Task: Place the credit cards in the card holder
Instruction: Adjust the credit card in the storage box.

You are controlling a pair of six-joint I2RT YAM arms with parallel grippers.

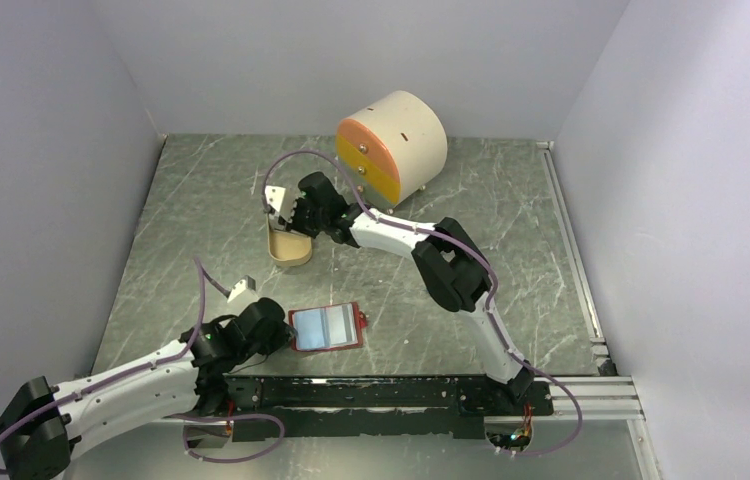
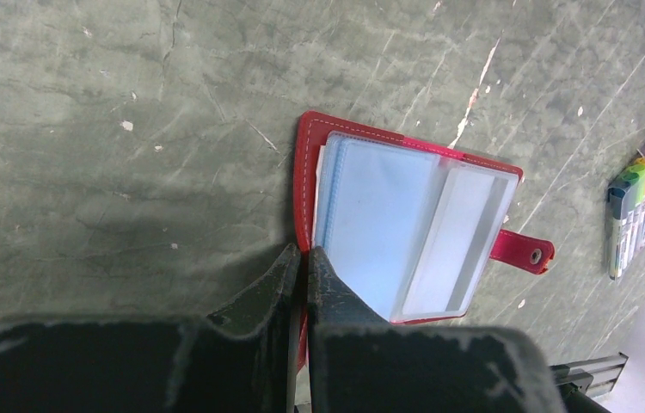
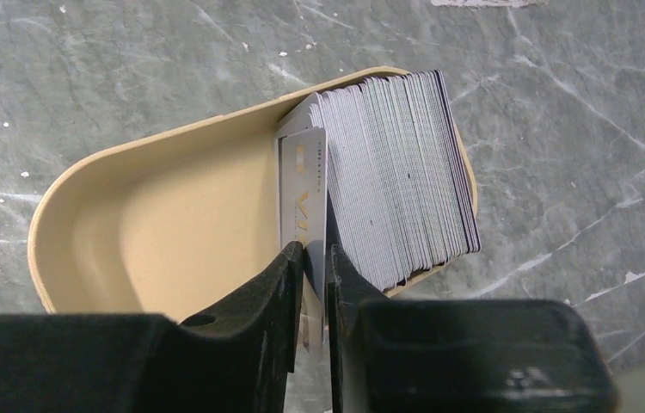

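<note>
The red card holder (image 1: 326, 327) lies open on the table, pale blue pockets up; in the left wrist view (image 2: 405, 224) its snap tab points right. My left gripper (image 2: 304, 255) is shut on the holder's red left edge (image 2: 304, 185). A stack of silver-grey credit cards (image 3: 396, 172) stands on edge in the tan oval tray (image 3: 156, 215). My right gripper (image 3: 315, 251) is slightly open around one silver card (image 3: 302, 185) at the stack's left side. In the top view the right gripper (image 1: 291, 215) is over the tray (image 1: 289, 250).
A round beige drawer box with orange and yellow fronts (image 1: 391, 145) stands at the back. A bundle of rainbow-coloured sticks (image 2: 641, 198) lies to the right of the holder. Grey walls enclose the table; a black rail (image 1: 391, 392) runs along the front.
</note>
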